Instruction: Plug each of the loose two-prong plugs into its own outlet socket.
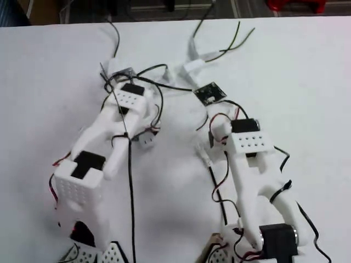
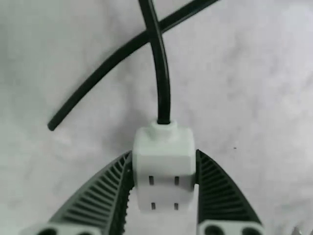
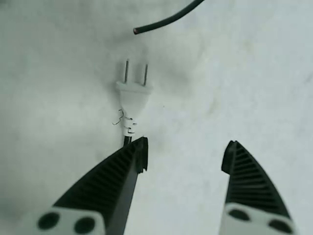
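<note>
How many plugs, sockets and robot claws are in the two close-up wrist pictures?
Plugs: 1, the white plug with two prongs.
Sockets: 1, the white socket, held between the left gripper's fingers.
Grippers: 2, the left gripper and the open right gripper.
Total: 4.

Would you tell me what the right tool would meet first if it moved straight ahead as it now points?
Probably the white plug, lying just ahead of one finger of the open right tool, off its centre line. Height above the table is unclear.
</note>
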`<control>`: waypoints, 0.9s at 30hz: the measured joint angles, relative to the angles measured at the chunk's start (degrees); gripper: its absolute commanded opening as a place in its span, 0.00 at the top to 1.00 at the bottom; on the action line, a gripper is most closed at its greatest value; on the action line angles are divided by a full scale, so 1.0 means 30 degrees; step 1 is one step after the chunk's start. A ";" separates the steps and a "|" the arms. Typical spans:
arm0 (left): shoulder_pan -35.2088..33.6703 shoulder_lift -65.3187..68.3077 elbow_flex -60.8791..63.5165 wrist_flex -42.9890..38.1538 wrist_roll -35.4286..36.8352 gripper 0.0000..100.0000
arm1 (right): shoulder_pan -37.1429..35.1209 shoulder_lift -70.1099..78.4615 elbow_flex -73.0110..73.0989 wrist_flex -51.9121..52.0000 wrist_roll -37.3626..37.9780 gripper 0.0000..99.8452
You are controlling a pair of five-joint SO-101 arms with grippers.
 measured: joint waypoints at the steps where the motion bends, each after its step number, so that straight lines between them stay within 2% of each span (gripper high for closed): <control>1: -0.0029 0.0264 -0.0029 -0.0117 -0.0029 0.98 | -0.0205 0.0000 0.0205 -0.0088 0.0000 0.75; 5: -0.0059 0.0527 -0.0176 -0.0205 -0.0059 0.97 | -0.1495 0.0000 0.0381 -0.0117 0.0000 0.75; 7: -0.0059 0.0557 -0.0205 -0.0205 -0.0117 0.93 | -0.1788 0.0000 0.0498 -0.0117 0.0000 0.75; 11: -0.0059 0.0557 -0.0205 -0.0147 -0.0176 0.73 | -0.2344 0.0000 0.1260 -0.0967 0.0000 0.75; 13: -0.0088 0.0557 -0.0059 -0.0147 -0.0176 0.67 | -0.2667 0.0000 0.1612 -0.1377 0.0000 0.75; 17: -0.0234 0.0586 0.0205 0.0410 -0.0176 0.67 | -0.2930 0.0000 0.1729 -0.1700 0.0000 0.75; 21: -0.0088 0.0615 -0.1114 0.2549 -0.0205 0.67 | -0.2960 0.0000 0.1729 -0.1817 0.0000 0.75; 27: -0.1348 0.0615 -0.6828 0.8527 -0.0205 0.67 | -0.2960 0.0264 0.1788 -0.2667 0.0000 0.75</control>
